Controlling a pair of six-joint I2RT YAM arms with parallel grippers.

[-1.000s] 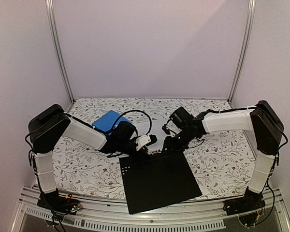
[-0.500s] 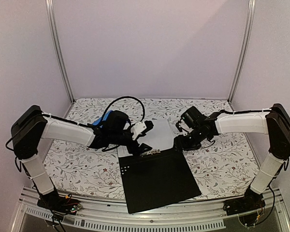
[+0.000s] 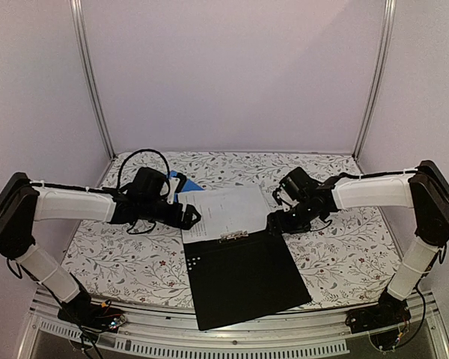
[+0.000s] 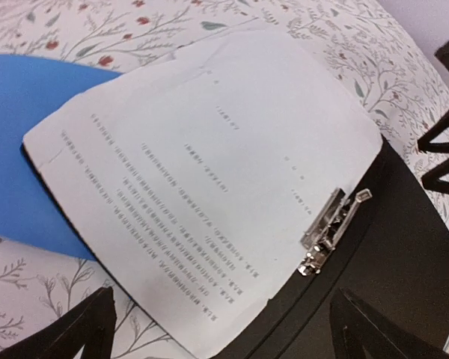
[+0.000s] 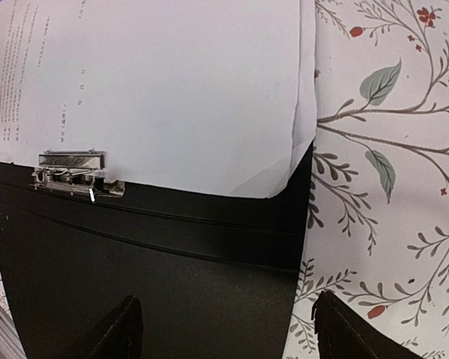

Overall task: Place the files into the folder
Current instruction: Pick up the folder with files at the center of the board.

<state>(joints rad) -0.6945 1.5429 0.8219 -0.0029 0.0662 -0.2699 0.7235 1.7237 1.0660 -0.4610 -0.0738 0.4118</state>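
Aligning the files [image 3: 223, 212] under the clip [image 3: 234, 237] by the folder's [image 3: 247, 283] middle fold should precede closing; left gripper [image 3: 193, 218] and right gripper [image 3: 274, 223] both gape, empty.

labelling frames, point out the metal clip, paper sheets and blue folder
metal clip [image 5: 71, 160]: right wrist view, its silver bar
paper sheets [image 4: 209, 142]: left wrist view, middle of top page
blue folder [image 4: 7, 112]: left wrist view, bare cover
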